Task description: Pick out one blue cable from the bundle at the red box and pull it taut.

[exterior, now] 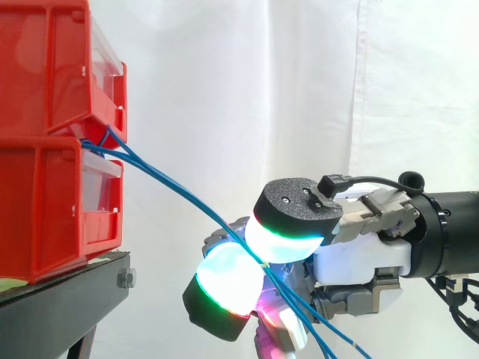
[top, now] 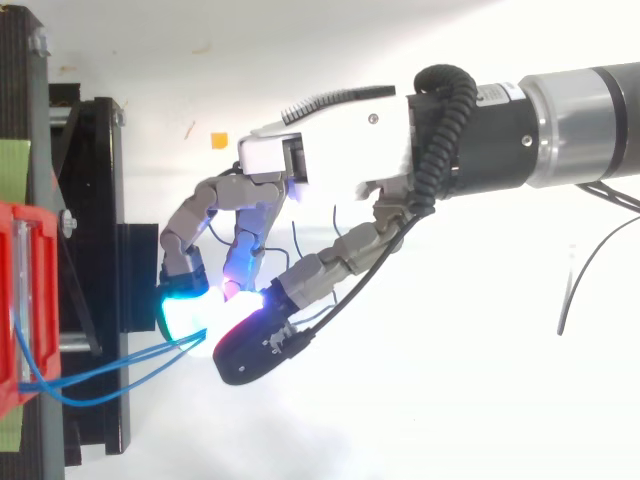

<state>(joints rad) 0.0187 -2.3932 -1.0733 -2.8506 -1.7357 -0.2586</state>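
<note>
Two stacked red bins (exterior: pixel 45 75) stand at the left on a black stand (exterior: pixel 67 288). A few thin blue cables (exterior: pixel 172 187) come out between the bins and slope down to the right. My hand (exterior: pixel 359 262) comes in from the right with its fingers curled. Two glowing fingertips (exterior: pixel 281 243) press together on the blue cables about midway across the side view. Past the pinch, the cables trail down to the bottom edge. In the top view the blue cables (top: pixel 110 375) run from the red bin (top: pixel 20 300) to my hand (top: pixel 330 150); one sags in a loose loop.
The black stand (top: pixel 100 200) juts out toward the hand below the bins. A white curtain hangs behind. A small orange mark (top: pixel 218 139) sits on the white floor, and a thin dark wire (top: pixel 580 280) lies at the right.
</note>
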